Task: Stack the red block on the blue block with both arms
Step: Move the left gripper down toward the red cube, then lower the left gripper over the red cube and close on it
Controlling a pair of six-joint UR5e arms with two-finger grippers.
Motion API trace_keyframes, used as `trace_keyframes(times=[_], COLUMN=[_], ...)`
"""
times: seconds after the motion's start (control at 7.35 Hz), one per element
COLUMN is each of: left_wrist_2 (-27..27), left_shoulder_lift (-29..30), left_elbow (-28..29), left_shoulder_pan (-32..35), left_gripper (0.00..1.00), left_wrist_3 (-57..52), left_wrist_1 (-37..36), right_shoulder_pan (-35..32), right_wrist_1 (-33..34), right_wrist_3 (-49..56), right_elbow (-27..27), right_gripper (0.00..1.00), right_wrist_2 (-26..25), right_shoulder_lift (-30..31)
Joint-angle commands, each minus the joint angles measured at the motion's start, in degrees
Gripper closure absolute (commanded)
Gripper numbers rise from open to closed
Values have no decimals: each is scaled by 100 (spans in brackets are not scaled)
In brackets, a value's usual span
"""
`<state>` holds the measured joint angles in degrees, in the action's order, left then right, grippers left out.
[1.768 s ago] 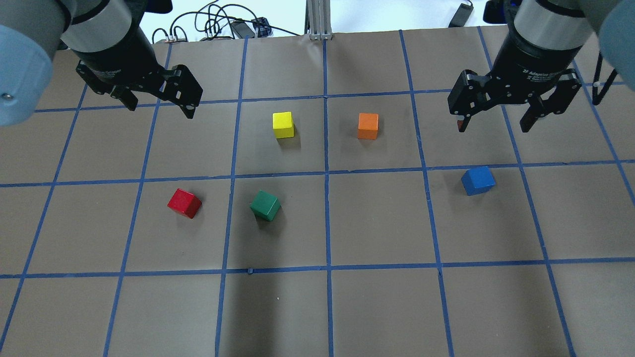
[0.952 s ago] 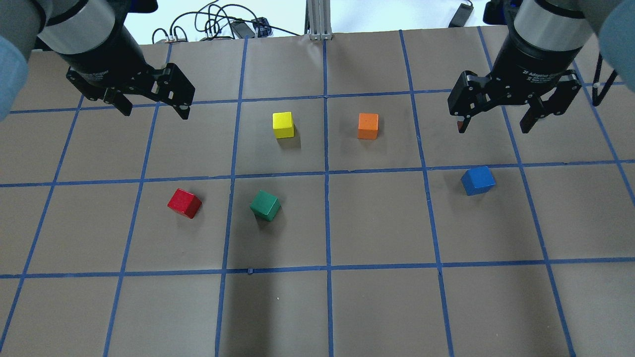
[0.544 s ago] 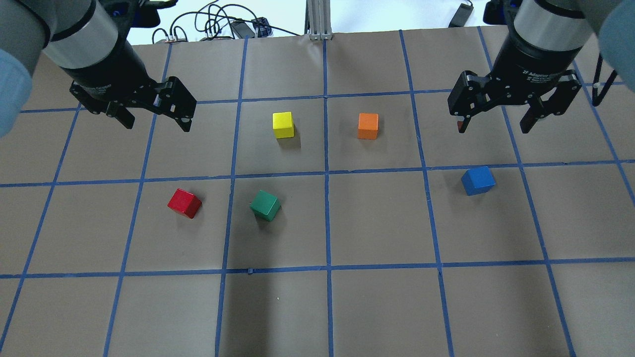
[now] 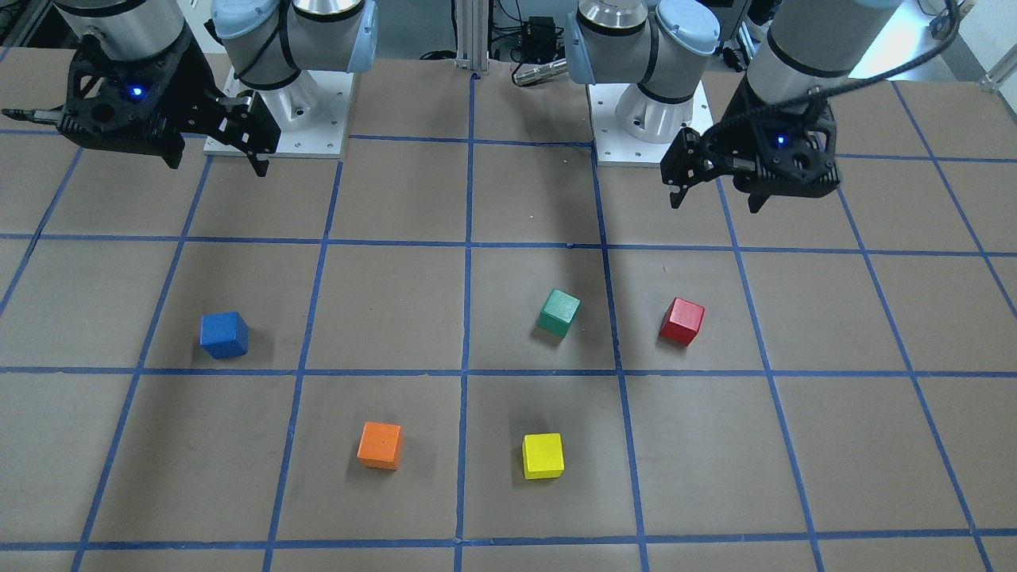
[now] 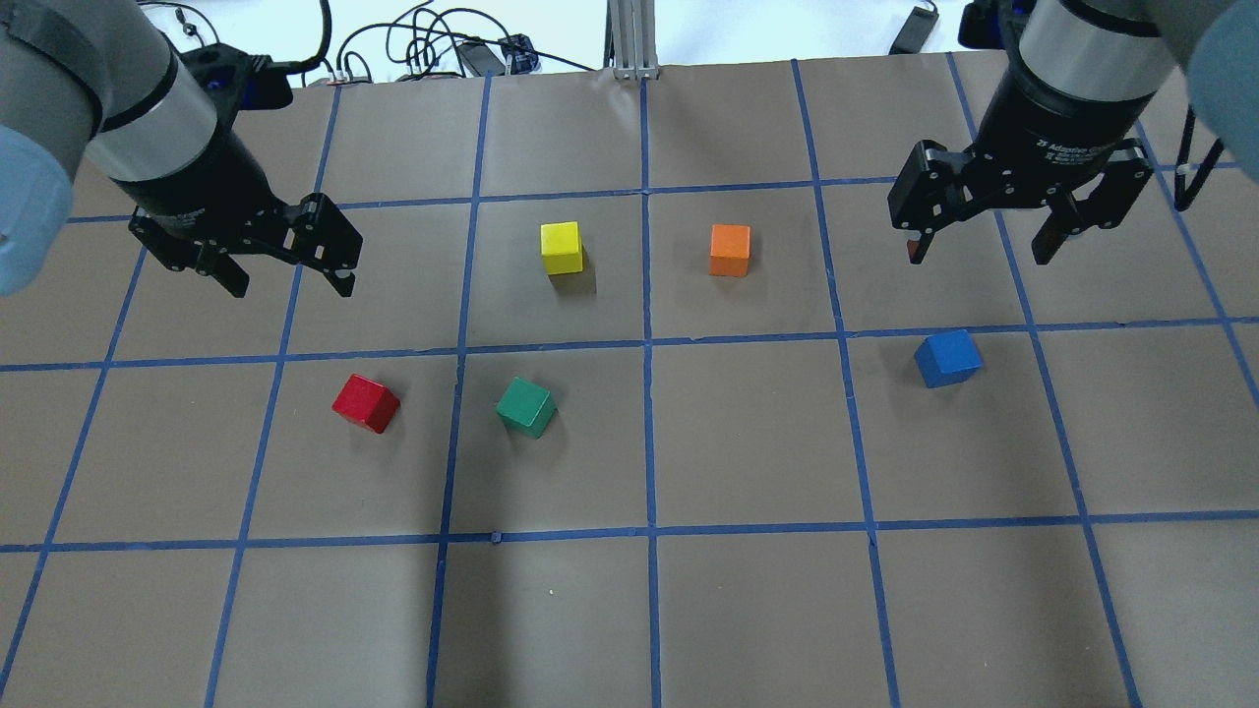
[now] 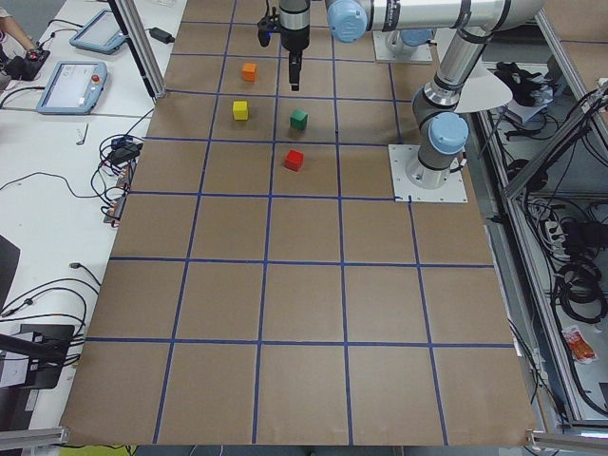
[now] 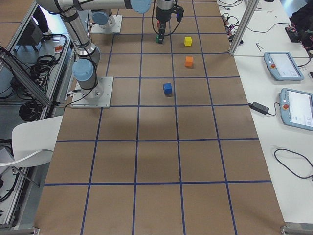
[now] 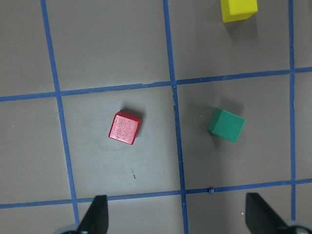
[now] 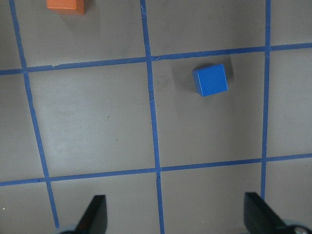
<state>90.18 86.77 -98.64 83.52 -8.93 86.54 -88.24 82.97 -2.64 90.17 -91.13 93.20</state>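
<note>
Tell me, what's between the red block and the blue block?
The green block sits between the red block and the blue block, nearer the red; the overhead view shows it.

White print on the black body of the right gripper [image 5: 979,254] is too unclear to read; print on the left gripper [image 5: 291,289] is too blurred to read

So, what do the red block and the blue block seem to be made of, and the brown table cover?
The red block: probably painted wood, perhaps plastic; matte faces, no glare. The blue block: the same look, matte and even colour. The table cover: likely brown paper or card; flat, dull, with faint scuffs.
</note>
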Motion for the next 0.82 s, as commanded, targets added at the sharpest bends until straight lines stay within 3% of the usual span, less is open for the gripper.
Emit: trace_keyframes(times=[0.0, 0.27, 0.68], left_wrist_2=[17, -1, 52], left_shoulder_lift=[121, 436, 1130], left_elbow=[-1239, -1946, -2212], left_shoulder_pan=[-396, -573, -609], left_gripper=[0, 0, 0], left_wrist_3=[-685, -1151, -2032], left_wrist_1=[-1685, -2507, -3509], right_shoulder_pan=[0, 0, 0], right_wrist_1=[0, 0, 0], right_wrist_3=[0, 9, 0], right_elbow=[0, 0, 9], right_gripper=[0, 0, 0], right_wrist_2=[7, -1, -19], right_shoulder_lift=[-4, -4, -4])
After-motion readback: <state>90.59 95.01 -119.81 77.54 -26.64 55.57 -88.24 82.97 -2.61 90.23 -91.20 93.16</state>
